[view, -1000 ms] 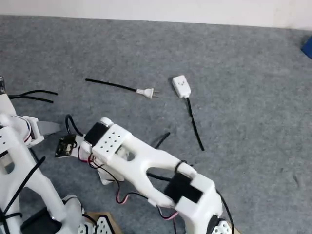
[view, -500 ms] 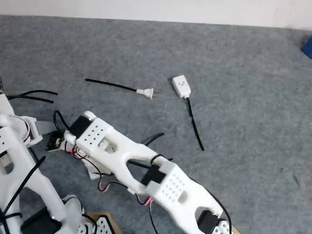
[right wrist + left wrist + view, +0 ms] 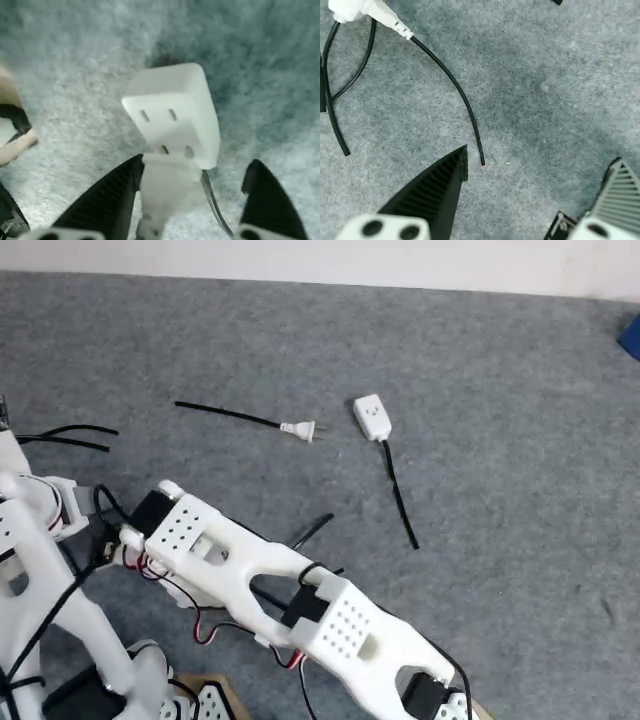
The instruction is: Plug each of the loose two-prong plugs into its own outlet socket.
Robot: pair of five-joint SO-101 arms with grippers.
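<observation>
A loose white two-prong plug (image 3: 300,428) on a black cord lies mid-table, prongs facing a white outlet socket (image 3: 372,416) a short way to its right. In the right wrist view a second white socket block (image 3: 172,112) lies on the carpet with a white plug (image 3: 165,185) seated in its near pair of slots. My right gripper (image 3: 192,200) is open, one finger on each side of that plug. My left gripper (image 3: 540,157) is open above bare carpet, beside the free end of a black cord (image 3: 455,90) that runs from a white plug body (image 3: 370,10).
The right arm (image 3: 250,560) stretches across the near table to the left arm (image 3: 40,530) and covers what lies under it. Black cords (image 3: 65,435) trail at the far left. A blue object (image 3: 632,335) sits at the right edge.
The right arm has swung further left, its wrist closing in on the left arm. The loose plug and the socket mid-table have not moved.
</observation>
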